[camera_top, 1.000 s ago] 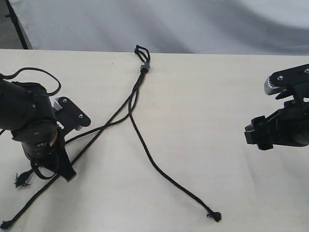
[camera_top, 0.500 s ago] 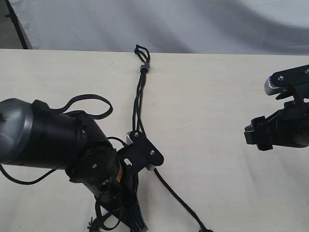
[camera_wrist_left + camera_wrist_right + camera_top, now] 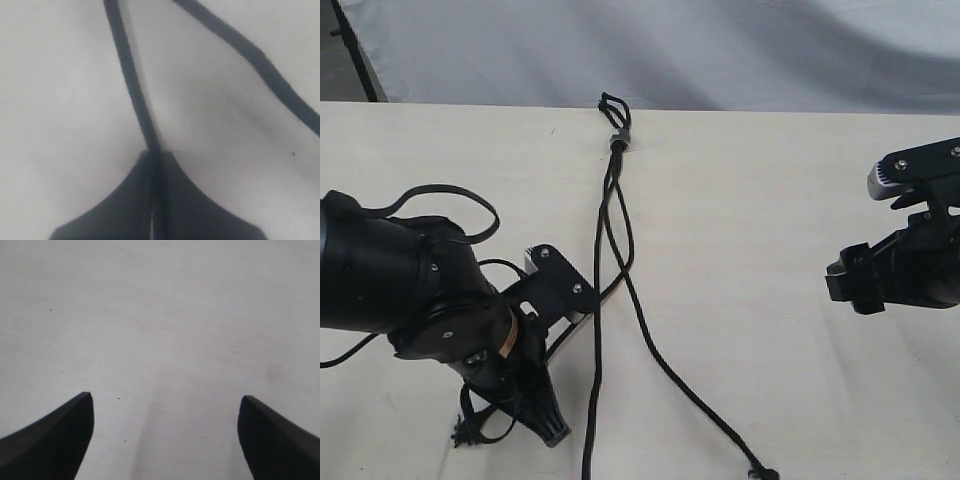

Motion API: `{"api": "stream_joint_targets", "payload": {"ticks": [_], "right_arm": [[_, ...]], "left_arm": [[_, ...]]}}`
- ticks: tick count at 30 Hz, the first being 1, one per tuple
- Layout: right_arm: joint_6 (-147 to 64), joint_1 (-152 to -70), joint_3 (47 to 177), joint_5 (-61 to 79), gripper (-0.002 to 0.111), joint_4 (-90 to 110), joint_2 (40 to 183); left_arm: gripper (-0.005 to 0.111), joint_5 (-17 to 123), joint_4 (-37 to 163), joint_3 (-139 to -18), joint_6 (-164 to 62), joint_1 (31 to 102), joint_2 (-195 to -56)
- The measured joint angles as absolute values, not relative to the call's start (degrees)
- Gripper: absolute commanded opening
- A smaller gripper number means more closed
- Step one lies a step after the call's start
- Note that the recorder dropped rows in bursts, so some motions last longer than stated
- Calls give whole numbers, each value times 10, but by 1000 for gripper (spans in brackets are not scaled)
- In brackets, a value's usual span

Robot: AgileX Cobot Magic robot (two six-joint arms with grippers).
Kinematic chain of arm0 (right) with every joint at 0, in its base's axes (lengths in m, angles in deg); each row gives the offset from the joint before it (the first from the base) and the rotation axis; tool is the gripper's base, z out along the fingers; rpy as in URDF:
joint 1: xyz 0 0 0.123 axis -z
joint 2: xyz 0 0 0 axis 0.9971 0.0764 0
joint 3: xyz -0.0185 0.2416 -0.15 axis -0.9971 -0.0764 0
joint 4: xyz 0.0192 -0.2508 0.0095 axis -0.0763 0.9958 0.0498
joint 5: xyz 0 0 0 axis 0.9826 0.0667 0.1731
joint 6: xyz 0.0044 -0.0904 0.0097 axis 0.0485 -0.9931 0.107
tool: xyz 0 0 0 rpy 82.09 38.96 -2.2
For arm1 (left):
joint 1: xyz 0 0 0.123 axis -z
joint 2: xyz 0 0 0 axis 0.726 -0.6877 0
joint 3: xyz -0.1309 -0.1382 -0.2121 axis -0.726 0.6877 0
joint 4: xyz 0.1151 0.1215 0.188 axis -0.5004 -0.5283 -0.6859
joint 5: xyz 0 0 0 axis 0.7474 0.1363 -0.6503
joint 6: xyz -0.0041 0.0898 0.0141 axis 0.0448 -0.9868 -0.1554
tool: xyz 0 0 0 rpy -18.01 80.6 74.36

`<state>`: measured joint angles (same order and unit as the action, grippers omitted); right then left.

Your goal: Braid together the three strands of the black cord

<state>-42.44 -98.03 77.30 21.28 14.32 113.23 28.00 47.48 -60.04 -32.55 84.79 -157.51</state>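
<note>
The black cord lies on the pale table [image 3: 770, 220], its short loops [image 3: 611, 103] and grey band [image 3: 619, 139] at the far edge. Of the three strands, one [image 3: 660, 360] curves to a knotted tip [image 3: 763, 473] at the front right. Another [image 3: 596, 380] runs straight toward the front edge. The third [image 3: 131, 80] is pinched in my left gripper [image 3: 156, 152], which is shut on it low at the front left [image 3: 550, 430]; a frayed tip [image 3: 463, 432] shows beside it. My right gripper [image 3: 165, 405] stands open over bare table at the right [image 3: 850, 285], far from the cord.
A grey cloth backdrop [image 3: 720, 50] hangs behind the table's far edge. A thick smooth robot cable [image 3: 440, 195] loops over the bulky left arm. Another strand [image 3: 255, 55] crosses the table ahead of the left jaws.
The left arm swung right across the other strands with its strand, then drew back left. One strand now lies straight down the middle. The right arm has not moved.
</note>
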Motion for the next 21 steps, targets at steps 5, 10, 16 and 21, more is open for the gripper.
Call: {"api": "stream_joint_targets", "payload": {"ticks": [5, 10, 16, 21], "right_arm": [[-424, -980, 773, 212, 74, 143, 1132], [-424, -980, 773, 208, 74, 143, 1132], [-424, -980, 773, 208, 74, 142, 1132], [-424, -980, 773, 208, 74, 141, 1132]], "left_arm": [[1, 312, 473, -592, -318, 817, -1575], [1, 313, 474, -592, -315, 814, -1575], [19, 313, 477, -592, -308, 813, -1575], [55, 312, 474, -592, -300, 811, -1574]]}}
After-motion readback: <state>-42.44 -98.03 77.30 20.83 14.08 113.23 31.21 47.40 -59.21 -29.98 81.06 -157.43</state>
